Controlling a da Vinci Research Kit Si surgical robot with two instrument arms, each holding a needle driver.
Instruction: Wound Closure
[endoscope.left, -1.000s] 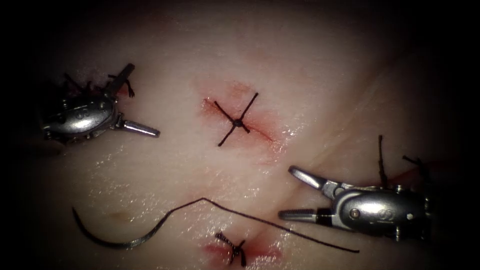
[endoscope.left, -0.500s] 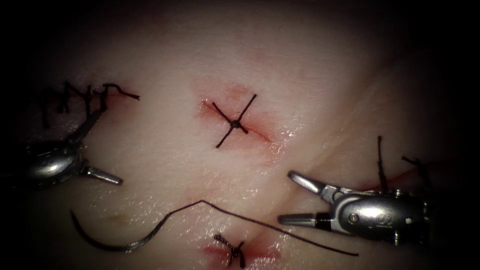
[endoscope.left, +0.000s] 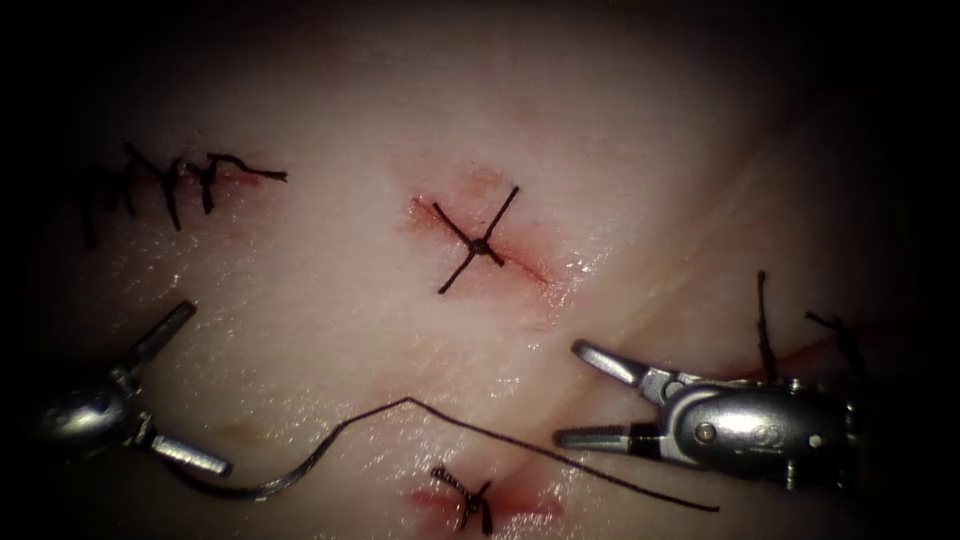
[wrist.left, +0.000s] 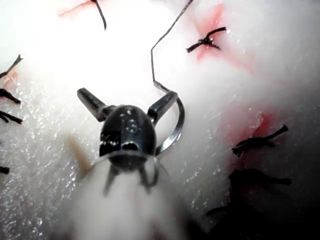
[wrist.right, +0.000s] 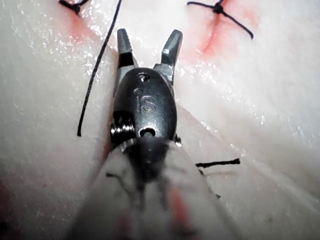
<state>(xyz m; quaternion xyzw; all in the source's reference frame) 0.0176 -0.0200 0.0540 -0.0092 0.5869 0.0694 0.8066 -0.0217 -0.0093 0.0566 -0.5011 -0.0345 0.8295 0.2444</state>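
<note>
While the right arm's silver hand (endoscope.left: 575, 393) has stayed put with jaws spread and empty, the left arm's silver hand (endoscope.left: 185, 390) has dropped from the stitched cut at upper left to the curved steel needle (endoscope.left: 265, 487); jaws wide, nothing gripped, one jaw over the needle's pointed end. Lying flat on the pale pork tissue (endoscope.left: 330, 330), out of it, left of the knotted central cut (endoscope.left: 478, 244), the needle looks ready for pick-up; its dark thread (endoscope.left: 560, 457) trails right past a lower knotted stitch (endoscope.left: 465, 497).

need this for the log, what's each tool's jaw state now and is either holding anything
Left tool: open, holds nothing; one jaw over the needle lying loose on the tissue.
Right tool: open, holds nothing.
</note>
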